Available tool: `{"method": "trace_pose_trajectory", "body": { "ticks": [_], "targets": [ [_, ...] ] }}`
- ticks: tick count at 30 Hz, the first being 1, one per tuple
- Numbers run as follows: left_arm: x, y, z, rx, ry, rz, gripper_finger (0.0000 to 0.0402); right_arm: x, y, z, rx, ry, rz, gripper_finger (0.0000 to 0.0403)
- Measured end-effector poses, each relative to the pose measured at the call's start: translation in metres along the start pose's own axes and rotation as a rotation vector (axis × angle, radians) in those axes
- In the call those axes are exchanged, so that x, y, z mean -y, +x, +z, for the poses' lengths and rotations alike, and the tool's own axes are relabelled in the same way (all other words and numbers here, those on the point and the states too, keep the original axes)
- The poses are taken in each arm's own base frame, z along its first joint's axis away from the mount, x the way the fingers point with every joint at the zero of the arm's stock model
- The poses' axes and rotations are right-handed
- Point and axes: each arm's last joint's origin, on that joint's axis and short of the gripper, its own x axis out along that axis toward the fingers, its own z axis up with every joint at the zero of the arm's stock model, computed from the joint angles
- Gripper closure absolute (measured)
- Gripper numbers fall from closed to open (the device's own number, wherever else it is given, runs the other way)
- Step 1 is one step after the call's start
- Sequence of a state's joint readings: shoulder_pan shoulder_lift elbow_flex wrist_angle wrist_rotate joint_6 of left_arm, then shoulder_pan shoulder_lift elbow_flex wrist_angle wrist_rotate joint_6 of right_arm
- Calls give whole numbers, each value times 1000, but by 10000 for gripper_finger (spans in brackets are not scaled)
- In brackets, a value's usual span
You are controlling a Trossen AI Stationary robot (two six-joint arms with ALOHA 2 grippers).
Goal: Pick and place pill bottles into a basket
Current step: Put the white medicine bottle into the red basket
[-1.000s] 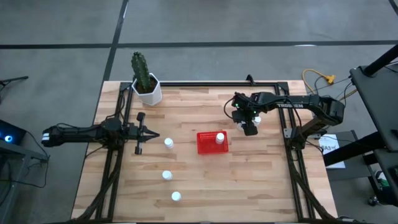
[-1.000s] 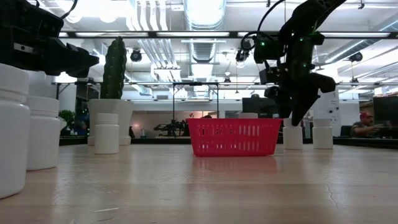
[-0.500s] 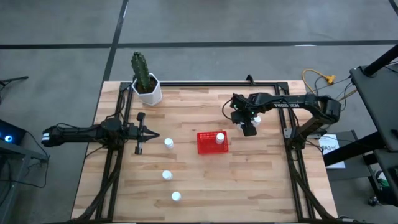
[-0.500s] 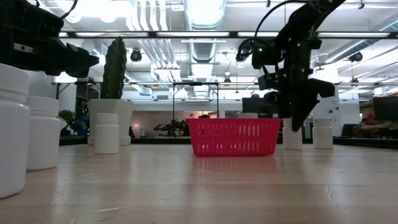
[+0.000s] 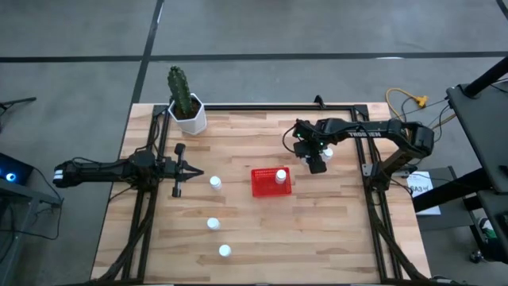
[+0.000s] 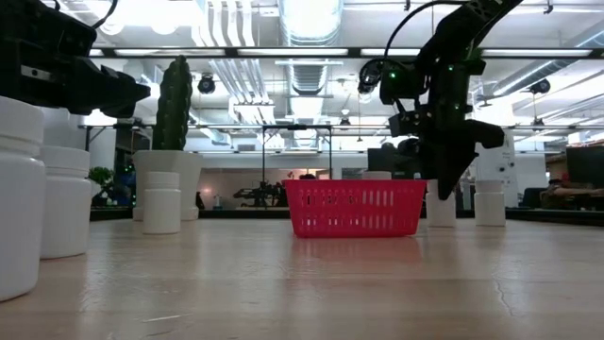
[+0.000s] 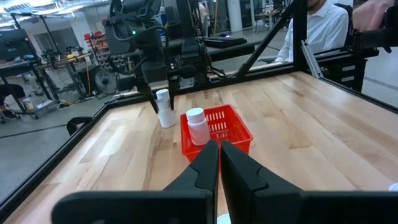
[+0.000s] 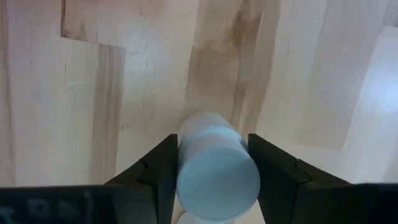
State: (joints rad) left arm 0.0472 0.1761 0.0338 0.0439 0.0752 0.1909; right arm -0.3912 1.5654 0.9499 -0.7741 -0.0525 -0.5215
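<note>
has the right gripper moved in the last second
Yes, slightly. In the high view the right gripper, closed around a pill bottle, has barely shifted, and the basket stayed put.

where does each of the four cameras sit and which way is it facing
High view: above the table, looking straight down; both dark arms show, right gripper beyond the small red meshed plastic basket.
Low view: at tabletop height, looking level across; the right arm hangs beside the basket.
Left wrist view: on the left arm, looking past its shut left gripper toward the basket.
Right wrist view: on the right arm, looking down; its fingers flank a small white capped pill bottle.
High, low and left wrist views share the basket.
</note>
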Motion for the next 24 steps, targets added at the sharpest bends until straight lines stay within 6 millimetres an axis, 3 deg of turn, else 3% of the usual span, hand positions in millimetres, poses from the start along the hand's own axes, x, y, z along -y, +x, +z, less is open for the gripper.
{"method": "trace_pose_trajectory", "body": {
  "ticks": [12,24],
  "targets": [
    [0,0,0,0,0,0,402,-6,-16,13,14,12,24,257],
    [0,0,0,1,0,1,402,-38,-36,43,101,-82,54,257]
  ]
}}
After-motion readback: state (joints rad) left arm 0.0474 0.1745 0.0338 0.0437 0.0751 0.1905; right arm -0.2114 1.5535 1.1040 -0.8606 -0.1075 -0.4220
